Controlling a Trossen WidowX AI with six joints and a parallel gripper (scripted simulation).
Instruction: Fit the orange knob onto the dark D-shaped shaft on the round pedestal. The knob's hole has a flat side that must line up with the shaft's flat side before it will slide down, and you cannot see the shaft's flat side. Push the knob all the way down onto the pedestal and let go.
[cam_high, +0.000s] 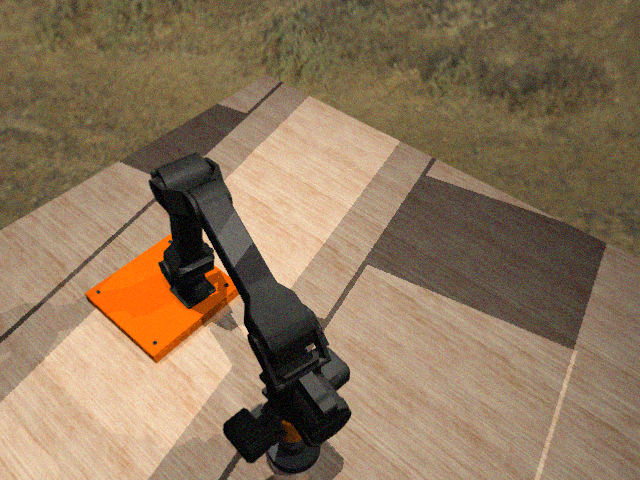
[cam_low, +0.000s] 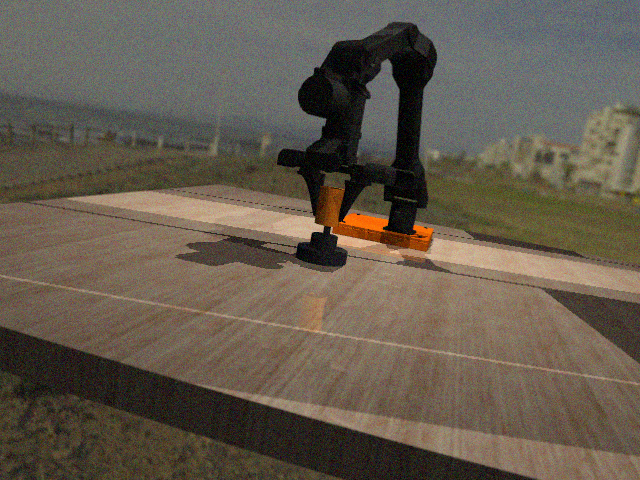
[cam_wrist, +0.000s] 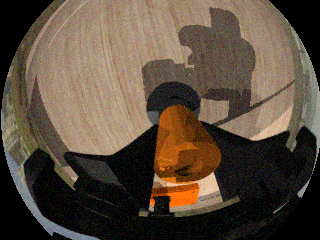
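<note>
The orange knob (cam_high: 290, 431) (cam_low: 329, 205) (cam_wrist: 182, 145) is a tall cylinder held nearly upright. My gripper (cam_low: 328, 217) (cam_wrist: 178, 127) is shut on it, one finger on each side. The dark round pedestal (cam_high: 293, 460) (cam_low: 321, 255) (cam_wrist: 172, 91) stands directly below. In the exterior view a short length of the dark shaft (cam_low: 326, 230) shows between the pedestal's step and the knob's lower end. The knob's lower end is at the shaft's top, well above the pedestal. The shaft's flat side and the knob's hole at its lower end are hidden.
The arm's orange base plate (cam_high: 124, 304) (cam_low: 361, 227) (cam_wrist: 186, 196) lies on the wood-patterned table (cam_high: 465, 320) (cam_low: 413, 330) behind the pedestal in the exterior view. The arm arches over from it. Dark shadows fall beside the pedestal.
</note>
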